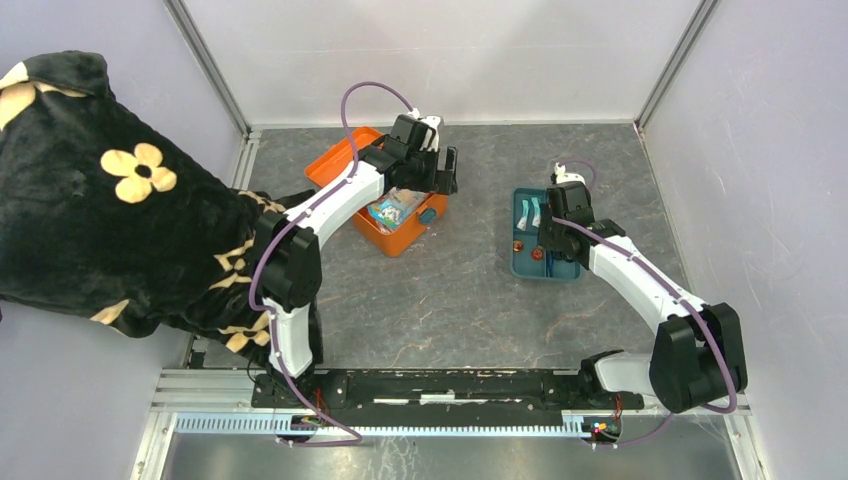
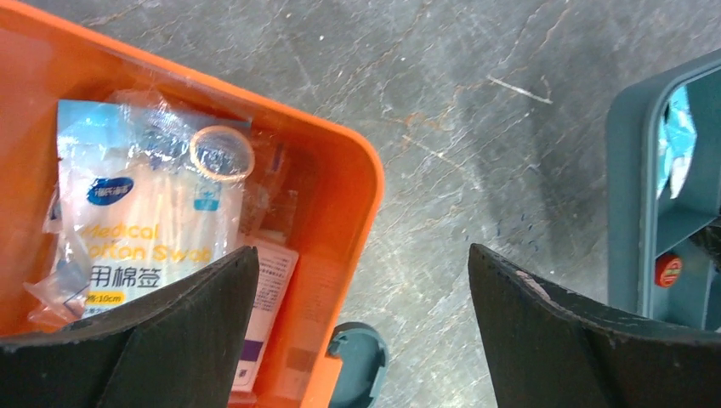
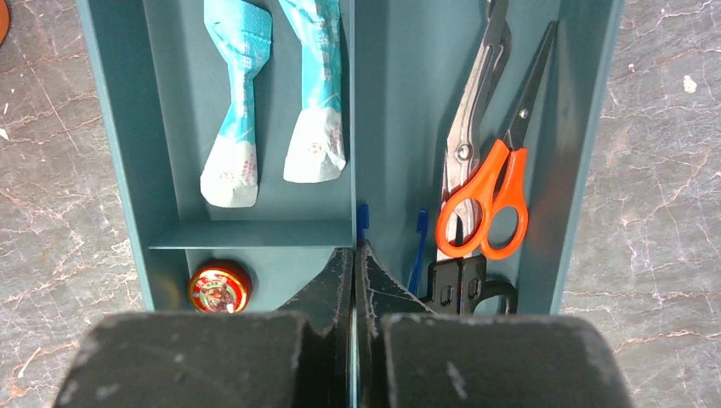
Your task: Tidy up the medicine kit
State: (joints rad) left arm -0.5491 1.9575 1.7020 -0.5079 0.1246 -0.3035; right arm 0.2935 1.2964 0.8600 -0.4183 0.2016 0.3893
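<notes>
Currently hovers over the tray-side corner of the medicine kit [image 1: 395, 243] with the left gripper [image 1: 440, 172], fingers [image 2: 170, 340] spread wide and gripping nothing. Finds the kit left of centre on the grey table [image 1: 450, 290], lid thrown back toward the far-left corner, teal latch [image 2: 361, 348] on the side toward the tray. Shows inside it a packet of medical cotton swabs [image 2: 144, 221], a small pale ring [image 2: 221, 153] lying on that packet, and a white-and-purple carton [image 2: 265, 289] just beside it.

Holds the right gripper [image 3: 353, 255] pressed fully shut, nothing visibly between the fingers, tips right above the middle divider of the teal tray [image 3: 110, 127], set well to the right of the kit. Counts in the tray, by the right wrist view, two teal-and-white sachets [image 3: 234, 110] in the upper-left compartment, a round red tin [image 3: 219, 287] in the lower-left one, and orange-handled scissors [image 3: 480, 200] on the right side, with a black-handled tool [image 3: 463, 285] just below them; cannot tell what that tool is. Notes black fabric with cream flowers [image 1: 120, 200] at the left edge.
</notes>
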